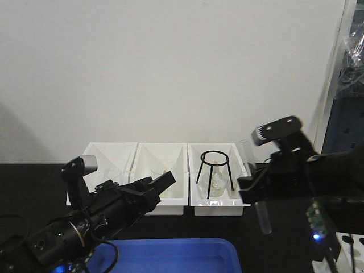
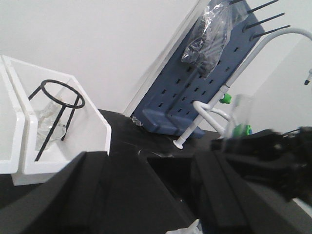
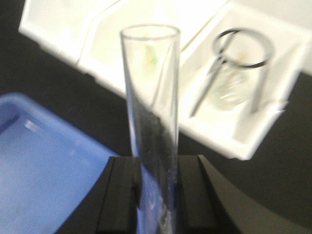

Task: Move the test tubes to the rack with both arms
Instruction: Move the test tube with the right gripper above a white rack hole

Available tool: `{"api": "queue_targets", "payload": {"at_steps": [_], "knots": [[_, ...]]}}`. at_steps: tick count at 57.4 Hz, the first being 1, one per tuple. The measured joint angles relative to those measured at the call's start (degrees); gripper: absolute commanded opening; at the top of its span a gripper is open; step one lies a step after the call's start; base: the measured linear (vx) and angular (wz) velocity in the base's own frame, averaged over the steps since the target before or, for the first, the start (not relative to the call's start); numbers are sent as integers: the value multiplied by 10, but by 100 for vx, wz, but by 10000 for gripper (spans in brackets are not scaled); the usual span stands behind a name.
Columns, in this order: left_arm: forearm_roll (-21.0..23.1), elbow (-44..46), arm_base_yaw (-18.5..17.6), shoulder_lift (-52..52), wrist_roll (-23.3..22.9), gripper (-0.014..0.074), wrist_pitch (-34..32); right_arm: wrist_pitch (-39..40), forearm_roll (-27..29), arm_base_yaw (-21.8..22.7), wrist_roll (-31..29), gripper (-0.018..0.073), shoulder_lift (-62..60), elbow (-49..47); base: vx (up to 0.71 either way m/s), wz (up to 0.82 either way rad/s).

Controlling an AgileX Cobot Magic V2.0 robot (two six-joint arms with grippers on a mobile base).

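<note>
Holding one of the test tubes near its middle, the right gripper has its two black fingers pressed against the glass from either side. The tube stands nearly upright, open rim uppermost and slightly tilted, raised above the black table. In the front view it hangs in front of the rightmost of three white bins, with its rounded lower end showing below the fingers.

The left gripper is at the lower left, pointing towards the bins. Its wrist view shows the fingers spread wide with nothing between them.

A black tripod stand sits in the rightmost bin over a clear glass vessel. The middle and left bins hold faint glassware too blurred to identify.

The rack shows only as a white corner at the lower right edge of the front view, below the right arm and well apart from the held tube. Its holes can be made out.

A blue tray lies at the near edge of the table, between the two arms.

The left wrist view also shows a blue pegboard leaning against the wall, with a clear plastic bag hanging on it.
</note>
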State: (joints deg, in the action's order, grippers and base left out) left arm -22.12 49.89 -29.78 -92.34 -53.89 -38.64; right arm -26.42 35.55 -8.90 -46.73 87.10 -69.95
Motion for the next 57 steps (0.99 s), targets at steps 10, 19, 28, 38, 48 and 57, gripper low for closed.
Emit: {"api": "queue_targets", "payload": {"at_steps": [10, 19, 28, 38, 48, 57], "knots": [[-1, 0, 1, 0, 1, 509, 39, 103, 24, 82, 2, -8, -150, 112, 0, 0], [-1, 0, 1, 0, 1, 509, 57, 224, 32, 133, 4, -7, -280, 231, 0, 0], [-1, 0, 1, 0, 1, 509, 58, 273, 36, 137, 8, -8, -333, 305, 0, 0], [-1, 0, 1, 0, 1, 509, 58, 308, 37, 137, 10, -8, -319, 335, 0, 0], [-1, 0, 1, 0, 1, 509, 58, 345, 39, 137, 13, -8, -290, 335, 0, 0], [-1, 0, 1, 0, 1, 509, 58, 382, 36, 137, 41, -8, -257, 351, 0, 0]]}}
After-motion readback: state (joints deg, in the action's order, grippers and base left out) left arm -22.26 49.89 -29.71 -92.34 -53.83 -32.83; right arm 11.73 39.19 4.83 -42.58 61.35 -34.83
